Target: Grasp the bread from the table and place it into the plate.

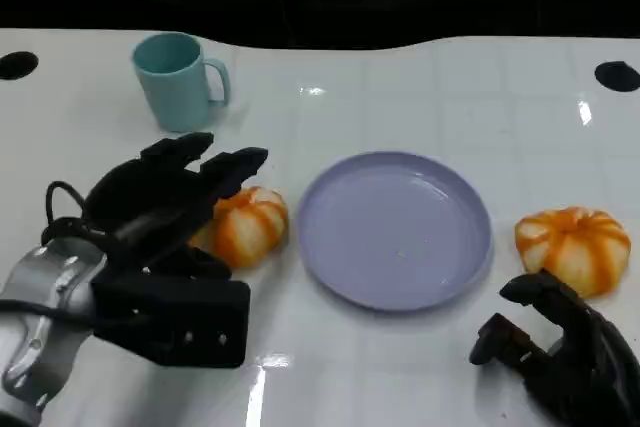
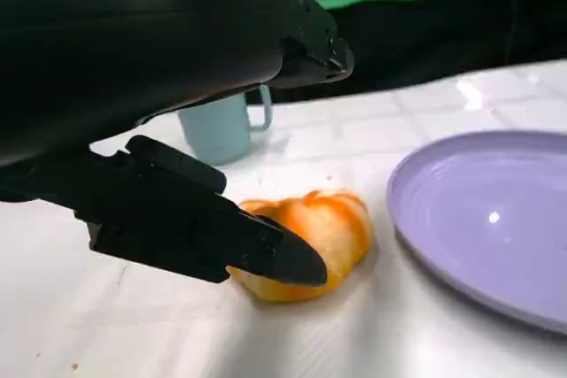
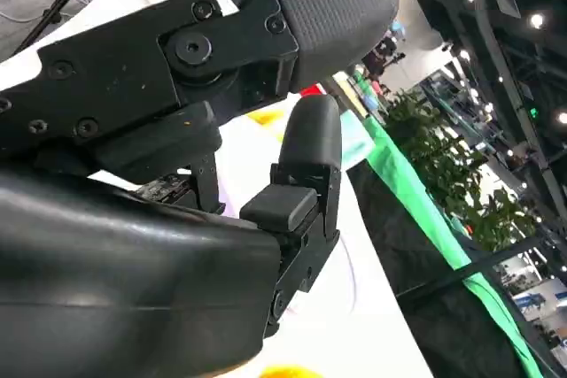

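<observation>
An orange-and-white pumpkin-shaped bread (image 1: 248, 228) lies on the white table just left of the lilac plate (image 1: 395, 232). My left hand (image 1: 165, 202) hovers over this bread with its fingers spread above it. In the left wrist view the thumb (image 2: 199, 227) is held in front of the bread (image 2: 323, 232), while the other fingers arch above it without closing; the plate (image 2: 496, 219) is beside it. A second bread (image 1: 573, 247) sits right of the plate. My right hand (image 1: 565, 352) hovers near it, holding nothing, fingers loosely bent and apart (image 3: 301, 157).
A light blue mug (image 1: 178, 80) stands at the back left, behind my left hand, also seen in the left wrist view as the mug (image 2: 217, 130). The table's far edge meets a dark background. Two black holes mark the table's far corners.
</observation>
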